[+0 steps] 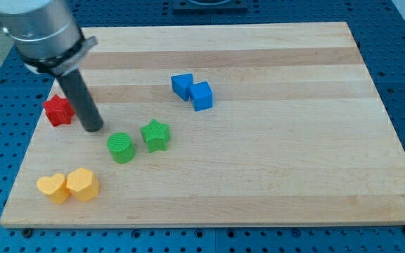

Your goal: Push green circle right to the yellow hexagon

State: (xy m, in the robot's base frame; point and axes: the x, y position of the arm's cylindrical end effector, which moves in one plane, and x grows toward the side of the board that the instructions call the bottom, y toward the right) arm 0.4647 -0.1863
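Note:
The green circle [121,147] lies on the wooden board [273,140] at the lower left. A yellow hexagon [83,184] sits below and left of it, touching a yellow heart [53,188] on its left. My tip [93,128] rests on the board just up and left of the green circle, a small gap apart from it. The rod rises to the view's top left.
A green star [155,135] sits just right of the green circle. A red star [58,110] lies left of my tip, partly behind the rod. Two blue blocks [192,91] touch each other above the middle. The board's left edge is close.

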